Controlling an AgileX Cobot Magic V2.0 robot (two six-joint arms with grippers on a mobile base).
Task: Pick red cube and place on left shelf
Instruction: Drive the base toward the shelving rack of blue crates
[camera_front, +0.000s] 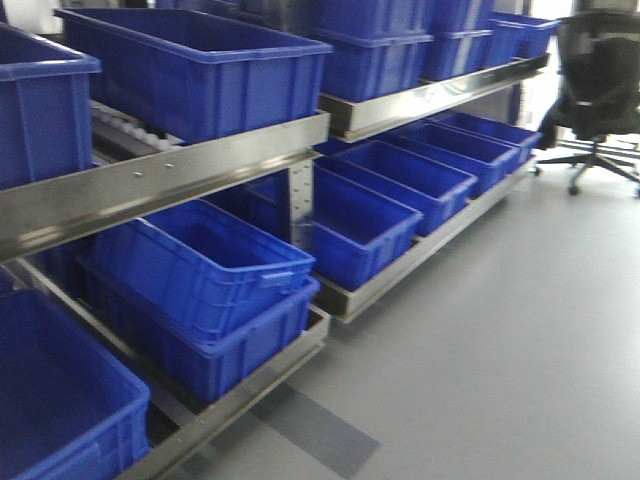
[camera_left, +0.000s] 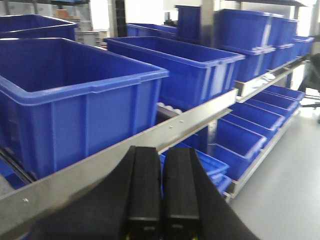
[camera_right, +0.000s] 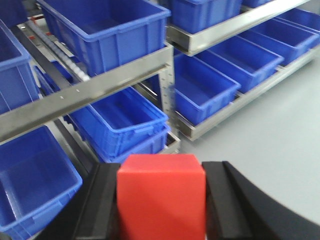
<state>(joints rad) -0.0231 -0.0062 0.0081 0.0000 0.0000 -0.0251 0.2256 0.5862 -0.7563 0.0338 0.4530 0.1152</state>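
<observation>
**Right wrist: cube clamped, bins crowd the racks**

Right wrist view shows my right gripper (camera_right: 161, 200) pinching the cube (camera_right: 161, 197) between both black fingers (camera_right: 102, 200), low and centre in the frame. Past it, blue bins (camera_right: 115, 30) fill both tiers. A steel rail (camera_right: 90, 92) runs across the rack, and a post (camera_right: 167, 100) splits the bays. Stacked lower bins (camera_right: 125, 120) show above the cube. Grey floor (camera_right: 270, 135) lies open to the right, and the front view has a chair (camera_front: 600, 80) far off. My left gripper (camera_left: 161, 185) is pressed together on nothing, angled toward the rail under a big bin (camera_left: 75, 95).
</observation>
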